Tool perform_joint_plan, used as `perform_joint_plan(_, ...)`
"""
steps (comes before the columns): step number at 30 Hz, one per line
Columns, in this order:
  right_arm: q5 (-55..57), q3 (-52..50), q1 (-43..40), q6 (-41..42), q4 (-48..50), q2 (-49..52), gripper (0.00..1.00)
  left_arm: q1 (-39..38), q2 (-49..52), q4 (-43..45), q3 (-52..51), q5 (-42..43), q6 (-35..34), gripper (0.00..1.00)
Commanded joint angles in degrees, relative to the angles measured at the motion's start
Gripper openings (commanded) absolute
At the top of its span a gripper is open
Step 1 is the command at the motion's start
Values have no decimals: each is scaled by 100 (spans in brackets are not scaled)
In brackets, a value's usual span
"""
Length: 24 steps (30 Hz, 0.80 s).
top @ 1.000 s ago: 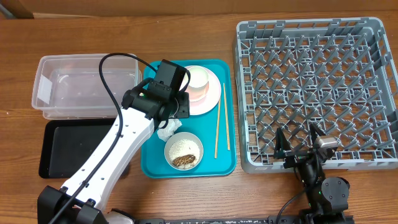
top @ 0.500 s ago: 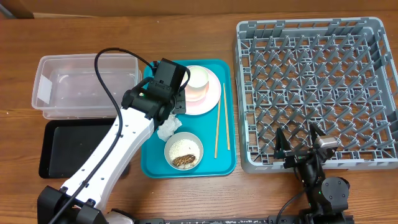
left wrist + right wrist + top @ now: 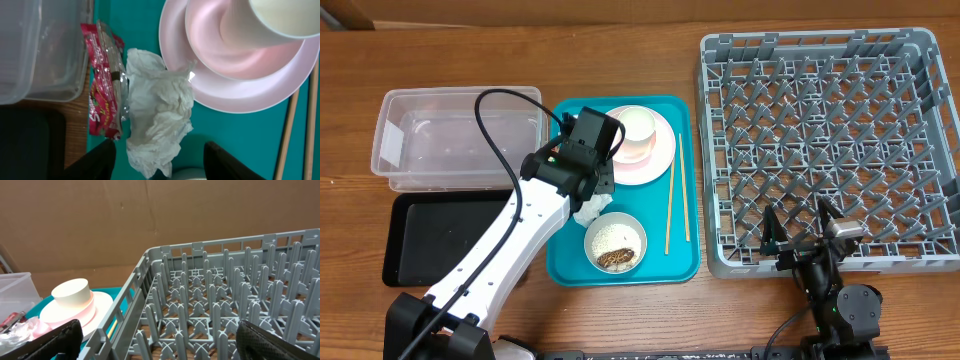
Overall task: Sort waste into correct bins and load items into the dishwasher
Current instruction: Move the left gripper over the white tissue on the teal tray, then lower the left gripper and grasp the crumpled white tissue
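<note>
Now hovers with left gripper [image 3: 157, 146] spread wide astride the tissue [image 3: 157, 107], centre frame on the tray [image 3: 142, 25], wrapper [image 3: 102, 85] at its left. Sits with right gripper [image 3: 798, 215] wide too, lower right, by rack [image 3: 820, 100].

The left hand [image 3: 159, 162] has shifted off the pale pink plate [image 3: 661, 158] toward the near-left. It now stands over the crumpled white tissue [image 3: 157, 117], leaving more of the plate rim exposed.

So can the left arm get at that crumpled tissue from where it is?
Probably yes: the left tool hangs open right above the tissue, nothing covers it, though the red wrapper lies close beside it.
</note>
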Motion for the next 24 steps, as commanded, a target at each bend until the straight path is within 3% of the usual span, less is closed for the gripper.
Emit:
perform_joint_plan(1,31,-59,37,-37,33,-44,100,31,-61,4,-105,341,-146,61)
perform_joint_plan(9,31,-59,37,-37,33,-44,100,26,-61,186,-380,424,-348,59)
perform_joint_plan(17,31,-59,37,-37,33,-44,100,28,-61,885,-970,358,-507,67)
perform_joint_plan(24,31,-59,37,-37,33,-44,100,26,-59,1486,-1340,358,-511,66)
